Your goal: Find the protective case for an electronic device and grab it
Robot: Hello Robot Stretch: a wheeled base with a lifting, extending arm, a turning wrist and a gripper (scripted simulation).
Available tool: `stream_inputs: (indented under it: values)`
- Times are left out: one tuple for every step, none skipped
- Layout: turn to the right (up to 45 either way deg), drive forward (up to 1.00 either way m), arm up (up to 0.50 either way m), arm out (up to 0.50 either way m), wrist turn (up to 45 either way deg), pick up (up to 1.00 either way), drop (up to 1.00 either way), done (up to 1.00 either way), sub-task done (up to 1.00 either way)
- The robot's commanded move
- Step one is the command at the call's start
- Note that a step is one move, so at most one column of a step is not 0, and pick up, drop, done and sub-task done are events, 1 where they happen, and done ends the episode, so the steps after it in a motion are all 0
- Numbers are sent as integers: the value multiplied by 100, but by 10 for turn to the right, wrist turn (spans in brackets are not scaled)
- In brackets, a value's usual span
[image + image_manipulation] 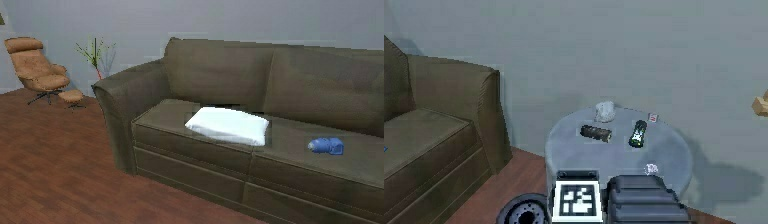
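Note:
A small blue object (326, 146) lies on the seat of a dark olive sofa (300, 80), to the right of a white pillow (230, 125). In the arm side view a round grey table (674, 155) carries a dark cylinder (597, 132), a white cup (603, 109), a dark oblong thing with a green end (638, 133) and two tiny items. At that view's bottom edge sit a white marker square (577, 200) and the gripper's dark body (524, 212). Its far end is cut off, so I cannot tell whether it holds anything.
A tan lounge chair (38, 66) with a footstool (71, 97) and a potted plant (96, 55) stand at the back left on the wood floor (50, 170). The sofa's arm (444, 120) stands left of the round table. A grey wall lies behind.

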Motion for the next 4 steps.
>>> stream_inputs:
  values:
    - [0,0,0,50,0,0,0,0,0]
    - [0,0,0,0,450,0,0,0,0]
    - [0,0,0,0,450,0,0,0,0]
    - [0,0,0,0,450,0,0,0,0]
